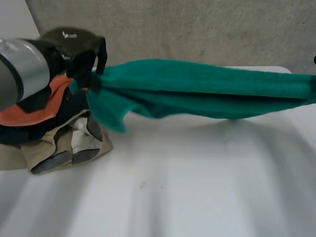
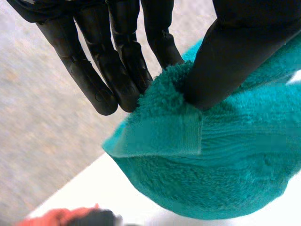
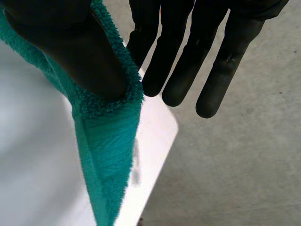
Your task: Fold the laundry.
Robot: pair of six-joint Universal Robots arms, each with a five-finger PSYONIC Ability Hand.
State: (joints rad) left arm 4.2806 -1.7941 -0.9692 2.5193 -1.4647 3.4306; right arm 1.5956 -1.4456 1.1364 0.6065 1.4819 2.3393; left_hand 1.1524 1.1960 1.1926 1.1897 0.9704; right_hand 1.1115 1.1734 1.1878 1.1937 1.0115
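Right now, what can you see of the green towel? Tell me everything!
The towel is teal-green, fluffy terry with a flat woven band near its hem. It is stretched out in the air above the white table, sagging a little. The left robot hand pinches one end and the right robot hand pinches the other.

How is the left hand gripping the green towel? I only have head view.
Observer: The left hand pinches the towel at its hemmed corner, with the thumb pressed against straight fingers.
Operator: Right hand? It's at my frame edge.
Observer: The right hand pinches the towel's edge under its thumb. The fingers beside it are straight.
Operator: Is it over the table?
Observer: Its fingertips hang over the table at a corner, with floor beyond.
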